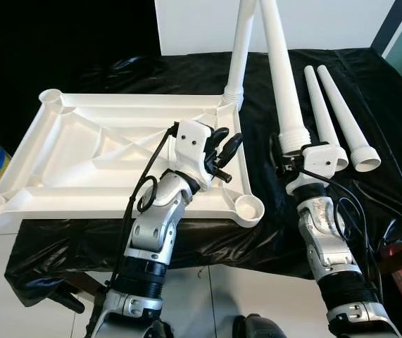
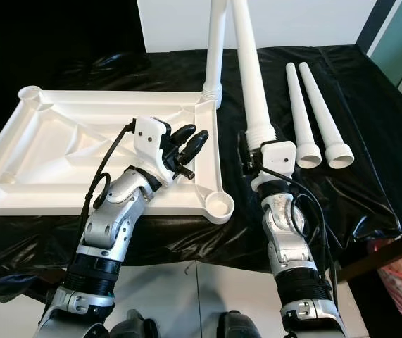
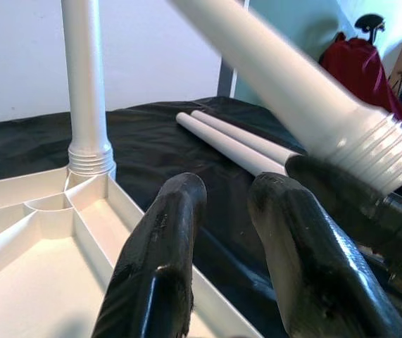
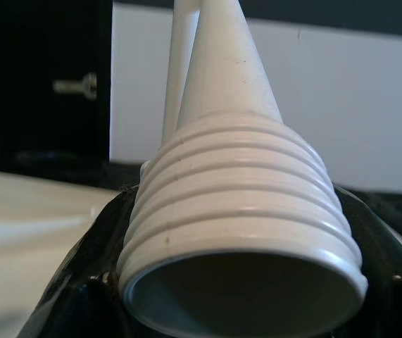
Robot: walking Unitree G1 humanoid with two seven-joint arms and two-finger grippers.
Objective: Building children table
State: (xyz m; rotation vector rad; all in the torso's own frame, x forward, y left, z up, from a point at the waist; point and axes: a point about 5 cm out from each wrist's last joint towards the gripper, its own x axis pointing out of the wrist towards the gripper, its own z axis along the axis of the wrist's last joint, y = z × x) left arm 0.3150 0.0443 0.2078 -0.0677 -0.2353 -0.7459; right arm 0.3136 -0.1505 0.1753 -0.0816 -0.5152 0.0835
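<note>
White tabletop (image 1: 81, 141) lying upside down on black cloth (image 1: 369, 91), ribbed underside up, round sockets at the corners. One table leg (image 1: 241, 49) already standing upright in the far corner socket nearest the right arm, threaded collar seated at the rim.

Right gripper (image 2: 260, 151) clamped around the ribbed end of a second leg (image 2: 246, 63), just off the tabletop's right edge, leg tilted upward and leaning toward the standing one. From the head cameras, only the wrist block and the black fingers flanking the threads. From the right wrist view, much more: the leg's hollow open mouth (image 4: 246, 296) facing the lens, ridges stacked above it, black fingers (image 4: 81, 296) pressed against both sides, the standing leg's shaft just behind.

Left gripper (image 1: 225, 148) hovering over the tabletop's right rim, between the far socket and the near corner socket (image 1: 248, 206). Fingers (image 3: 165, 260) parted a little, nothing between them. Left wrist view adds the side-on look: held leg passing diagonally overhead, threads gripped by the other arm's black fingers, and the seated collar (image 3: 90, 158) at the corner where ribs meet.

Two spare legs (image 1: 338, 120) lying side by side on the cloth to the right, wide ends toward the robot. Red shape in the left wrist view's background, possibly fabric — too blurred to say.
</note>
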